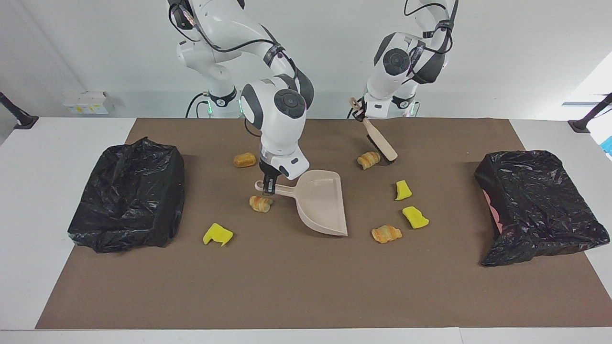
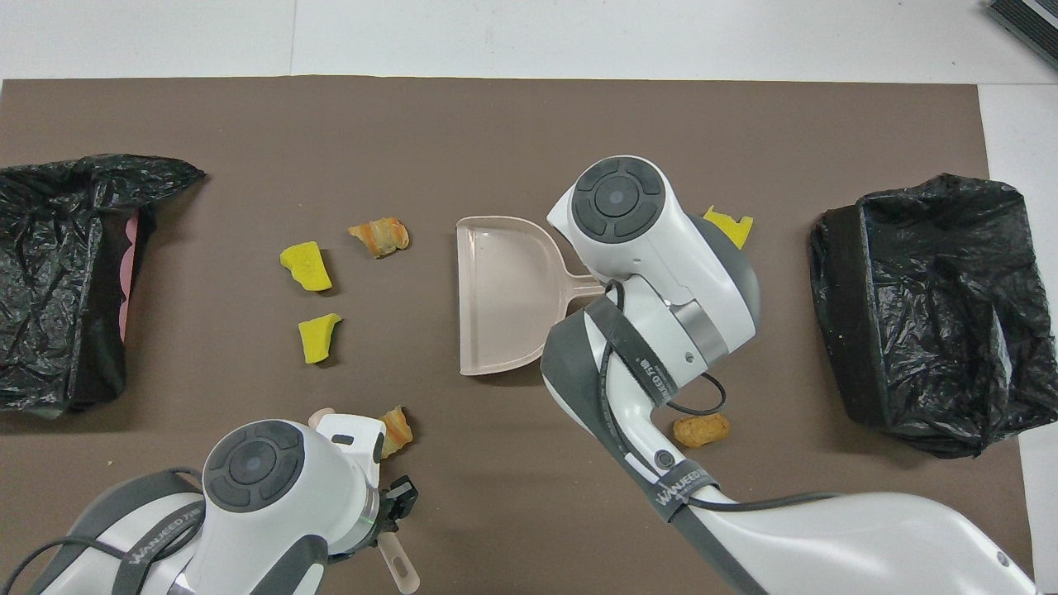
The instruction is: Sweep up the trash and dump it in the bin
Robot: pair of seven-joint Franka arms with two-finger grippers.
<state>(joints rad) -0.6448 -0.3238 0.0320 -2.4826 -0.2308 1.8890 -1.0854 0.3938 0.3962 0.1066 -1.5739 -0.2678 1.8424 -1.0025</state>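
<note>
My right gripper (image 1: 267, 185) is shut on the handle of a beige dustpan (image 1: 321, 203) (image 2: 506, 293), whose mouth faces the left arm's end of the table. My left gripper (image 1: 359, 113) is shut on a wooden brush (image 1: 380, 141), which slants down beside a striped roll (image 1: 368, 159) (image 2: 395, 428). Several trash pieces lie on the brown mat. Two yellow wedges (image 1: 403, 190) (image 1: 415, 216) and a croissant piece (image 1: 386, 233) lie off the pan's mouth. Another croissant piece (image 1: 260, 203), a yellow wedge (image 1: 217, 234) and a brown roll (image 1: 244, 159) lie on its handle side.
Two bins lined with black bags stand on the mat, one at the right arm's end (image 1: 126, 200) (image 2: 934, 314) and one at the left arm's end (image 1: 538, 205) (image 2: 58, 281). The brown mat (image 1: 287, 286) stretches bare toward the table edge farthest from the robots.
</note>
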